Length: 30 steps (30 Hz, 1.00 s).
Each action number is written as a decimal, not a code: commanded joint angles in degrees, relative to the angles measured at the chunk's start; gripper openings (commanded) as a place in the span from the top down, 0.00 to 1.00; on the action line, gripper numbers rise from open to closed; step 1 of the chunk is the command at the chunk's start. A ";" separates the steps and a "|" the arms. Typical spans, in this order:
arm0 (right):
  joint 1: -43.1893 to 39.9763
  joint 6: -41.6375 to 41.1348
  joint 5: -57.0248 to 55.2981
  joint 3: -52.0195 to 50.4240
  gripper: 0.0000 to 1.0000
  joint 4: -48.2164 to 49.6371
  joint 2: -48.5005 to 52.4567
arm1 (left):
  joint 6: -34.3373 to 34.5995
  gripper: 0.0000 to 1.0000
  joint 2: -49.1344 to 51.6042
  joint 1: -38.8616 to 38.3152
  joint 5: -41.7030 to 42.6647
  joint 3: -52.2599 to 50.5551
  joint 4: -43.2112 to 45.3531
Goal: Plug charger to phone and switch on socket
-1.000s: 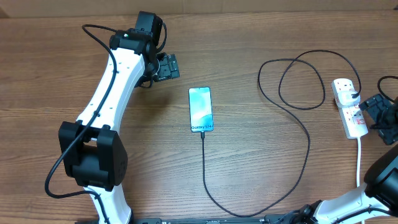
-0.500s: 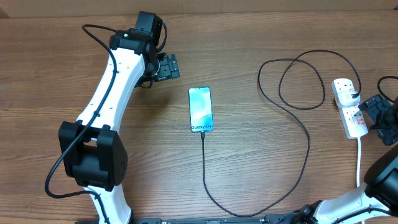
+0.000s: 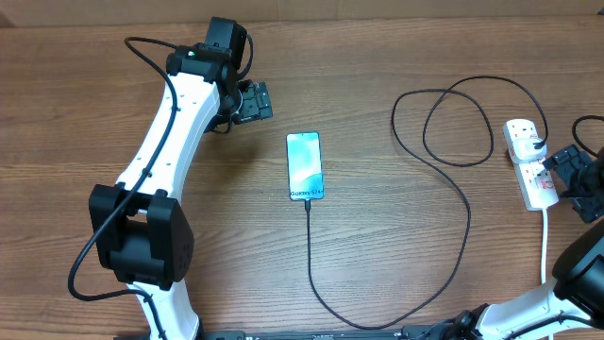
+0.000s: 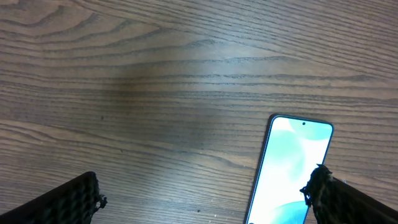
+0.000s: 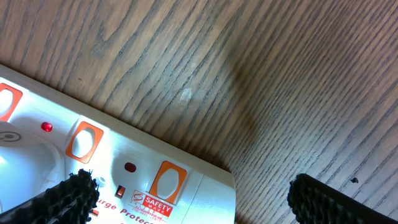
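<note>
Overhead view: the phone [image 3: 304,166] lies screen up at frame centre on the table [image 3: 396,283]. The charger [image 3: 466,212] leaves the phone's lower end and curves through the lower centre. It loops at upper right and ends at the white plug [image 3: 538,145] seated in the socket [image 3: 528,170] at the right edge. The connector appears to be in the phone, but the joint is too small to confirm.

Change over the last second: minimal. The phone, charger, socket and left arm hold their positions. Only the right hand [image 3: 562,168] has shifted slightly, and it sits just beside the socket's right side.

Left hand [image 3: 257,101]: stationed to the upper left of the phone, fingers apart, empty. The left wrist view agrees, with both fingers spread at the lower corners of the frame.

Right hand: fingers apart, holding nothing. The right wrist view shows the socket at lower left, its orange-red switches [image 5: 166,182] close to the camera.

Assessment: the plugging step looks complete, and pressing the switch remains. No contact with a switch is visible, and the switch position cannot be determined.
</note>
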State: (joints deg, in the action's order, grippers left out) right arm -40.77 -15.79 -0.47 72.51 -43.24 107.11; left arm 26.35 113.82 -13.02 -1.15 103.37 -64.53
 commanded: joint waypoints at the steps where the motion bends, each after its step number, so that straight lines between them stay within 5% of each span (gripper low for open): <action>1: 0.24 1.03 -0.50 -0.59 0.00 0.59 -0.59 | -1.07 0.01 -0.68 -0.02 -0.76 0.28 0.07; 30: 1.44 4.35 0.57 -3.96 0.00 11.08 -0.59 | -1.07 0.00 -0.68 -0.13 -0.74 0.28 0.07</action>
State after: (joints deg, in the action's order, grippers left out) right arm -39.62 -12.36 -0.21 68.88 -32.95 107.11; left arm 26.35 113.82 -13.02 -1.15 103.37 -64.53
